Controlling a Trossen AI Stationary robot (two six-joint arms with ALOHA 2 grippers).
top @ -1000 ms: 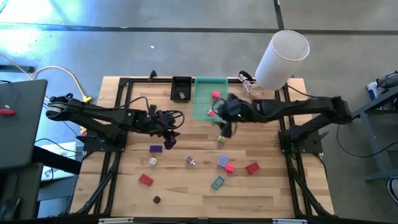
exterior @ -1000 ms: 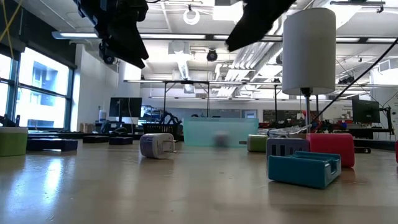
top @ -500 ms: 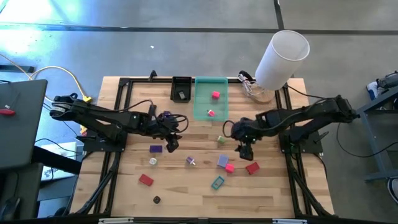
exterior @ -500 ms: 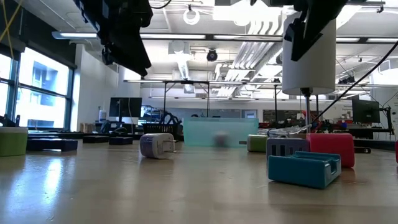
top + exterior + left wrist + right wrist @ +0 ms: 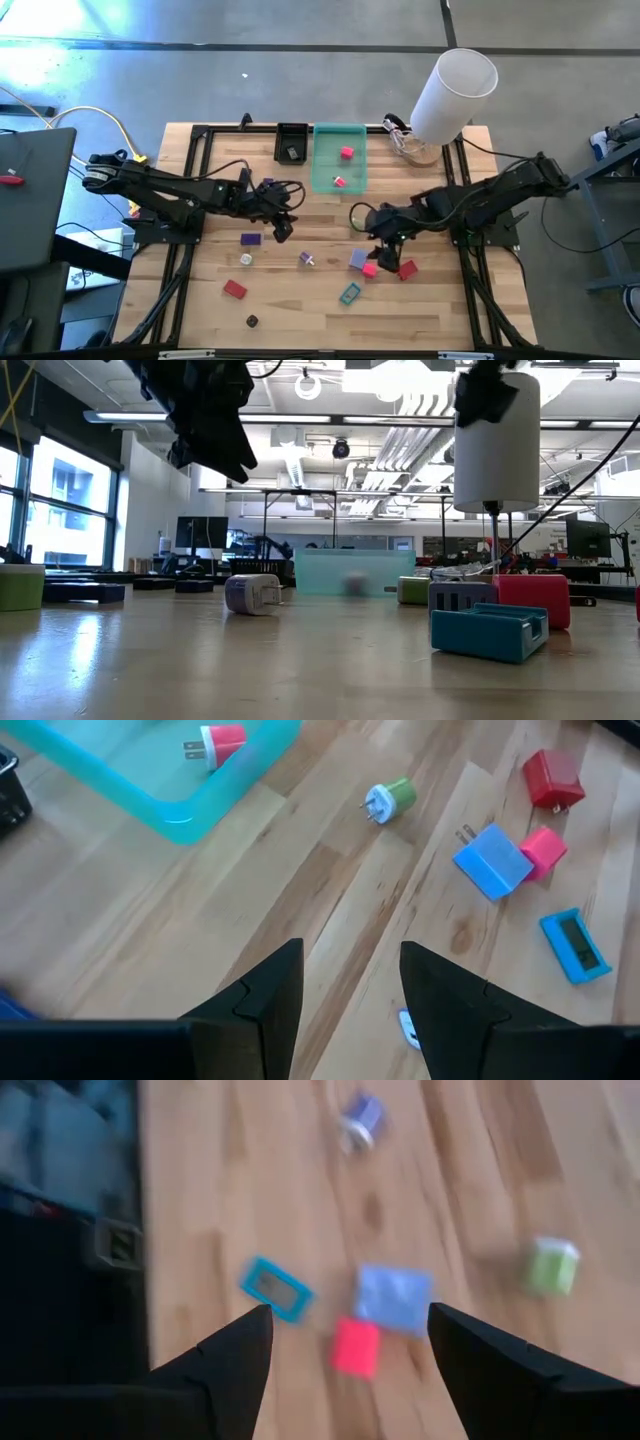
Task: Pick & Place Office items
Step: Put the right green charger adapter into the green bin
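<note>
Office items: most are loose on the wood table (image 5: pixel 200 300). Pink block (image 5: pixel 369 270) sits touching the blue block (image 5: pixel 357 259); red block (image 5: pixel 406 270) just beside them, teal piece (image 5: pixel 350 293) nearer the front edge. Green-and-white plug (image 5: pixel 355 224) lies between that cluster and the translucent green tray (image 5: pixel 325 180). Purple block (image 5: pixel 250 239), small white piece (image 5: pixel 245 259), a second red block (image 5: pixel 234 289) and a tiny black piece (image 5: pixel 251 321) are spread over the left half; a small purple-and-white plug (image 5: pixel 306 258) lies mid-table. Two pink-red pieces (image 5: pixel 346 153) are already in the green tray; the small black tray (image 5: pixel 291 142) next to it holds one dark item.

Right gripper (image 5: pixel 384 250) is above the pink/blue/red cluster, jaws apart, holding nothing; in the right wrist view the pink block (image 5: pixel 356 1347) shows between its fingers (image 5: pixel 232 1360).

Left gripper (image 5: pixel 281 226) hovers over bare wood near table centre, just beside the purple block, jaws parted and empty.

White cylinder (image 5: pixel 453 95) stands at the far right corner.
</note>
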